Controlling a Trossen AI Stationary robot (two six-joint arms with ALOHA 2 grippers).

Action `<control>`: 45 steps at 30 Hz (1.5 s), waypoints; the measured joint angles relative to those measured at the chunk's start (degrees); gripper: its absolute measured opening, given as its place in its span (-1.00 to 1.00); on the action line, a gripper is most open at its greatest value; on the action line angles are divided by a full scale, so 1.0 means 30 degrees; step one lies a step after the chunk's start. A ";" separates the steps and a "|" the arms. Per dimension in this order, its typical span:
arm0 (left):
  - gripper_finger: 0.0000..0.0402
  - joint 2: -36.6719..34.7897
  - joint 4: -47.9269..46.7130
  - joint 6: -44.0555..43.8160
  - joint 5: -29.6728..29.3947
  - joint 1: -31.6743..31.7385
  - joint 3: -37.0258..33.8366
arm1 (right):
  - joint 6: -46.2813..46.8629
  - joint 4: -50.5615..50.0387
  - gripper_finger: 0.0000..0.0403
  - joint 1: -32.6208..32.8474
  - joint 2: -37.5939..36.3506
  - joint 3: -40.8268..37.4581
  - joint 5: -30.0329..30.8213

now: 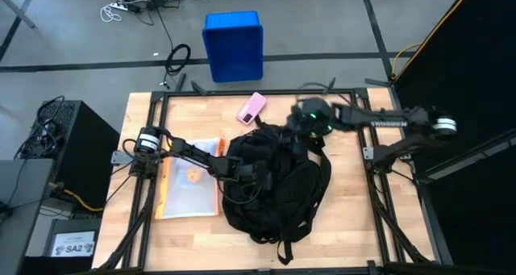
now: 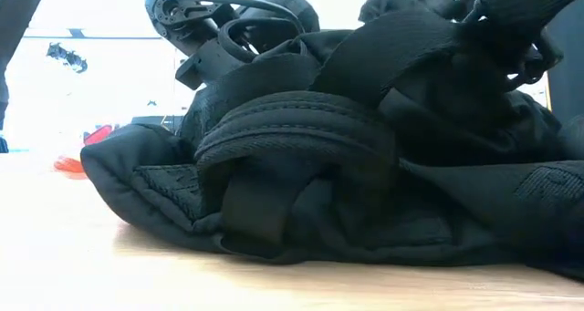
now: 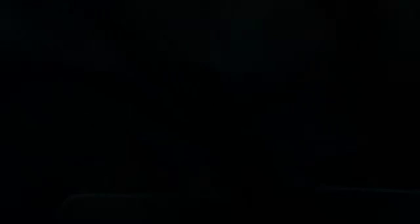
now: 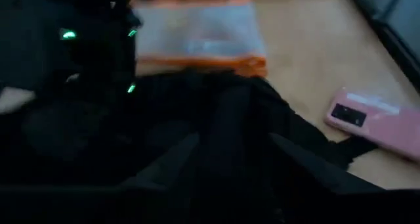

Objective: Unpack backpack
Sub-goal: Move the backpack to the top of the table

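Observation:
The black backpack (image 1: 278,182) lies flat in the middle of the table, straps loose on top, and fills the low view (image 2: 365,165). My left gripper (image 1: 246,174) reaches in from the table's left, and its front end is buried in the backpack's left side. The left wrist view is all dark. My right gripper (image 4: 243,155) comes from the table's right and is over the backpack's far end (image 1: 302,126). It is open and points slantwise to the left over the black fabric (image 4: 223,119). My right gripper stands with its two fingers (image 4: 177,158) spread over the dark fabric at the backpack's far end, reaching in slantwise from the right. Whether they touch the fabric I cannot tell.
A pink phone (image 1: 251,107) (image 4: 371,122) lies on the table just beyond the backpack's far end. A clear pouch with orange edges (image 1: 191,182) (image 4: 197,37) lies to the backpack's left, under my left arm. A blue crate (image 1: 234,45) stands on the floor past the far edge.

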 joint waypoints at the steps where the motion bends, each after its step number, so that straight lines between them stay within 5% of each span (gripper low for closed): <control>1: -1.00 0.0007 0.0133 -0.0007 0.0007 0.0000 -0.0014 | 0.0904 0.2128 -0.27 0.0119 -0.0205 -0.1648 0.0032; 5: -1.00 0.0049 0.0936 -0.0005 0.0000 -0.0005 -0.0034 | 0.2857 0.7548 -0.28 0.1184 -0.0251 -0.5947 0.0163; 13: -1.00 -0.0027 0.1759 0.1116 -0.0898 -0.0052 0.0931 | 0.4372 0.7900 -0.31 0.2762 -0.0144 -0.8914 0.4284; 28: -1.00 -0.2659 -0.8901 0.2041 -0.8009 -0.0036 0.5276 | 0.8488 0.2265 -0.34 0.5391 -0.0154 -0.9283 0.5356; 34: -1.00 -0.2634 -0.9843 0.1445 -0.8159 -0.0044 0.5515 | 1.1909 -0.1514 -0.41 0.6088 -0.0774 -0.9126 0.8362; 40: -1.00 -0.2608 -0.7548 0.1410 -0.8061 0.0649 0.4396 | 0.9504 -0.1706 -0.52 0.6138 -0.3638 -0.8443 0.8214; 45: -1.00 -0.2253 -0.3959 0.0834 -0.5434 0.1696 0.2285 | 0.7720 -0.1099 -0.56 0.6139 -0.6547 -0.7845 0.7926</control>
